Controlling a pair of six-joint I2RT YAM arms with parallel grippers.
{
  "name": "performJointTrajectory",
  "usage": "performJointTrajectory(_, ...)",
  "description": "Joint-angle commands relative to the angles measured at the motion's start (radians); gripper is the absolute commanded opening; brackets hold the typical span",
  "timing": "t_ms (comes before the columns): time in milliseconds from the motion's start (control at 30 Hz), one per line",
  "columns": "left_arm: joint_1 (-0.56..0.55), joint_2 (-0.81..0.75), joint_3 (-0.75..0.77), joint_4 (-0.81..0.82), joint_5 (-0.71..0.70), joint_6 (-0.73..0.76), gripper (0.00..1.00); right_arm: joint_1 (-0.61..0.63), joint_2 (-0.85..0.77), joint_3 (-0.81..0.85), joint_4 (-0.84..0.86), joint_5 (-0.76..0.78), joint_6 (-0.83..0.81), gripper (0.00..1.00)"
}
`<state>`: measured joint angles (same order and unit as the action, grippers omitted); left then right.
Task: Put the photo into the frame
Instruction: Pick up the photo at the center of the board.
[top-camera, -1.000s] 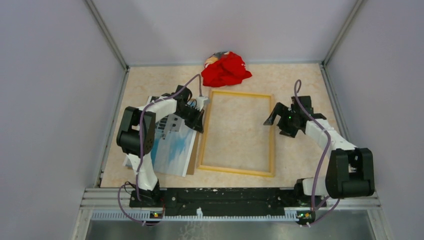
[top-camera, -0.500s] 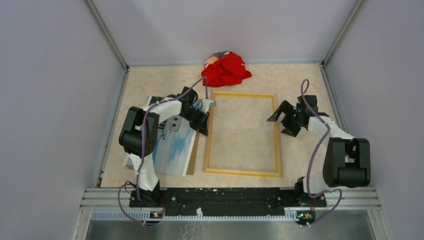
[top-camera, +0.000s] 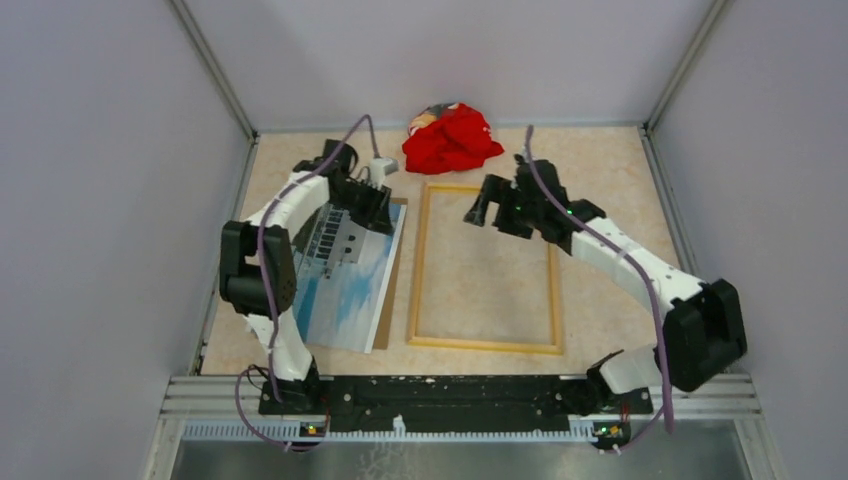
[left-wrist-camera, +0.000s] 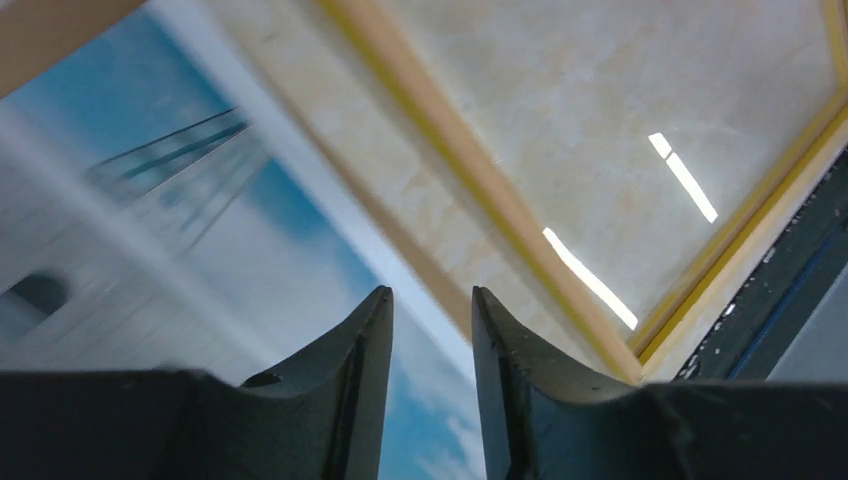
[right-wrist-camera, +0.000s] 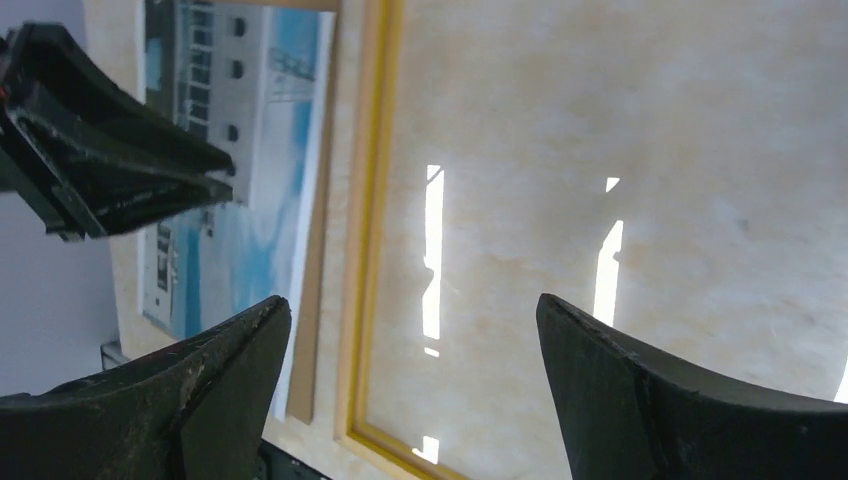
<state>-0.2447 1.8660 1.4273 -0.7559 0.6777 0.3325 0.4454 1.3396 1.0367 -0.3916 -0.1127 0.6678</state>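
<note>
The frame (top-camera: 484, 268) lies flat mid-table, pale wood side up with a yellow inner edge; the bare table shows through it. The photo (top-camera: 345, 275), a white building on blue sky, lies picture-up to its left on a brown backing panel (top-camera: 391, 290). My left gripper (top-camera: 374, 206) hovers over the photo's far end, jaws a narrow gap apart and empty; its wrist view (left-wrist-camera: 430, 292) shows the photo (left-wrist-camera: 150, 230) below and the frame (left-wrist-camera: 480, 190) beside it. My right gripper (top-camera: 487, 207) is wide open and empty above the frame's far left part (right-wrist-camera: 375, 200); its own view (right-wrist-camera: 412, 300) also shows the photo (right-wrist-camera: 240, 170).
A crumpled red cloth (top-camera: 453, 138) lies at the back just beyond the frame. Grey walls close in the table on three sides. The black rail (top-camera: 450, 390) with the arm bases runs along the near edge. The left gripper (right-wrist-camera: 110, 170) shows in the right wrist view.
The frame slid a little to the right. My left gripper then drew back from the frame's left rail over the photo's far end. My right arm swung left from the frame's right rail.
</note>
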Motion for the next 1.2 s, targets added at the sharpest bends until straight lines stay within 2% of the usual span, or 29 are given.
performJointTrajectory(0, 0.169, -0.136, 0.039, -0.095, -0.081, 0.033, 0.46, 0.189, 0.175, 0.189, 0.014, 0.119, 0.039, 0.91)
performJointTrajectory(67, 0.231, -0.176, 0.017, -0.093, -0.154, 0.046, 0.50, 0.267, 0.288, 0.300, 0.001, 0.138, 0.035, 0.90)
performJointTrajectory(200, 0.377, -0.233, -0.040, -0.092, -0.274, 0.094, 0.50, 0.378, 0.528, 0.534, -0.032, 0.150, 0.028, 0.90)
performJointTrajectory(367, 0.530, -0.284, -0.120, -0.044, -0.368, 0.164, 0.50, 0.428, 0.727, 0.702, -0.064, 0.145, 0.049, 0.90)
performJointTrajectory(500, 0.641, -0.284, -0.155, -0.033, -0.376, 0.207, 0.52, 0.429, 0.797, 0.728, -0.054, 0.141, 0.058, 0.89)
performJointTrajectory(700, 0.736, -0.254, -0.197, 0.017, -0.379, 0.248, 0.58, 0.429, 0.858, 0.759, -0.067, 0.136, 0.069, 0.89)
performJointTrajectory(933, 0.763, -0.198, -0.202, 0.068, -0.413, 0.258, 0.60, 0.428, 0.881, 0.710, -0.048, 0.158, 0.098, 0.89)
performJointTrajectory(1167, 0.764, -0.166, -0.227, 0.109, -0.412, 0.277, 0.69, 0.411, 0.861, 0.654, -0.053, 0.185, 0.138, 0.89)
